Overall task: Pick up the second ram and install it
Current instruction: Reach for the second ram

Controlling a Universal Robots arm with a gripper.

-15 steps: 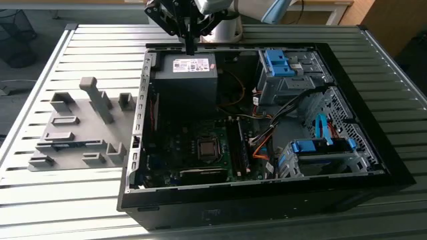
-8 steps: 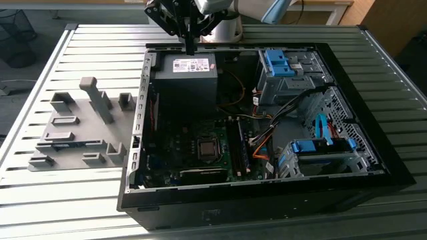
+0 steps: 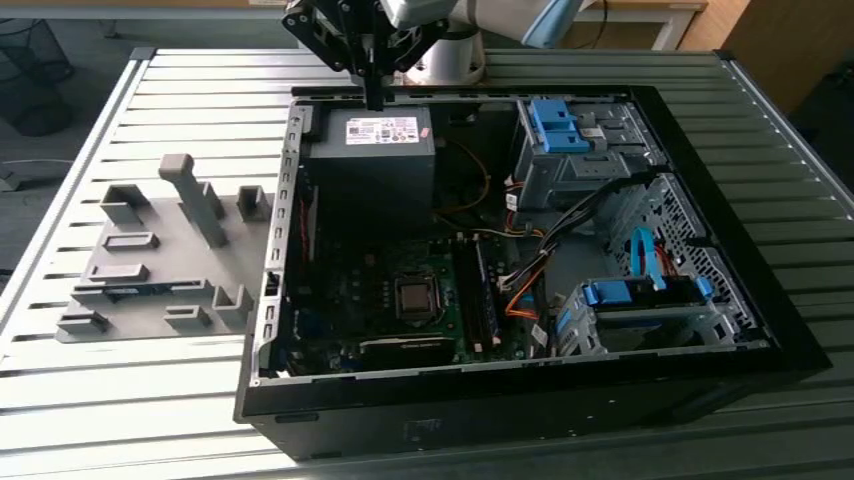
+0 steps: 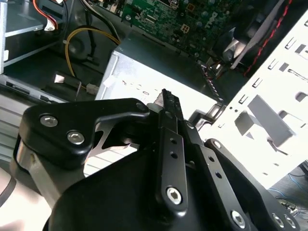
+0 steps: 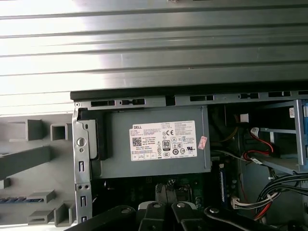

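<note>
The second ram is a thin blue stick lying in a slot of the grey holder plate, on the table at the exterior view's left; its blue edge also appears in the first wrist view. My gripper hangs over the far edge of the open computer case, above the grey power supply, well away from the ram. In the second wrist view its black fingers are pressed together with nothing between them. A darker memory stick stands in the motherboard.
The black case lies open on a slatted metal table. Inside are blue drive cages, bundled cables and the processor socket. Upright grey blocks rise from the holder plate.
</note>
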